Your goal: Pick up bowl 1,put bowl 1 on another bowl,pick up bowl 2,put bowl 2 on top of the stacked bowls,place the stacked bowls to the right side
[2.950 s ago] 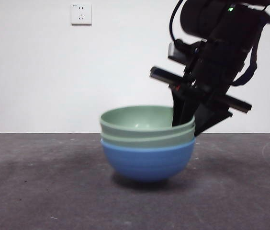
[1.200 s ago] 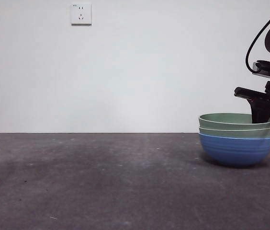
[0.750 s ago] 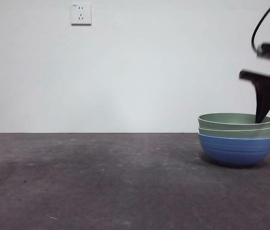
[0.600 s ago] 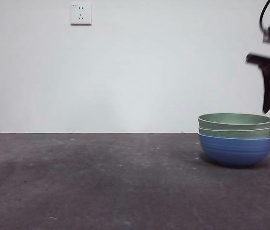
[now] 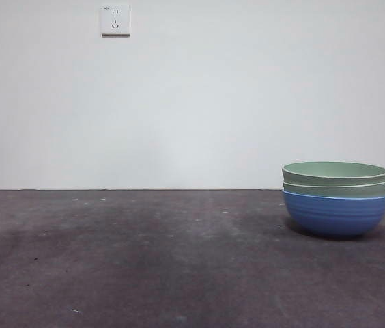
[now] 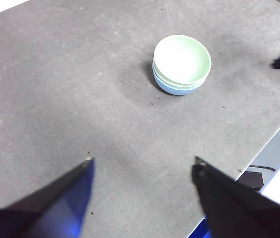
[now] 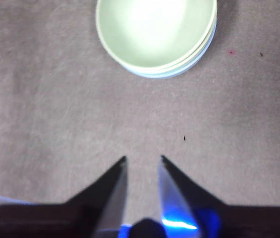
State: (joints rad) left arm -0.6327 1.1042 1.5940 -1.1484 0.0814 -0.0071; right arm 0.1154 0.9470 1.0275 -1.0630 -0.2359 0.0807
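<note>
gone from the front view is the dark arm that hung beside the stacked bowls (image 5: 336, 198) half a second ago. the stack sits alone at the right of the rough dark grey table (image 5: 145, 260): two pale green bowls nested in the ribbed blue bowl (image 5: 336, 214), all round with light rims. the right tool (image 7: 142, 159) hovers above with its jaws slightly parted, gripping nothing. the left tool (image 6: 142, 163) waits well apart, spread wide.
</note>
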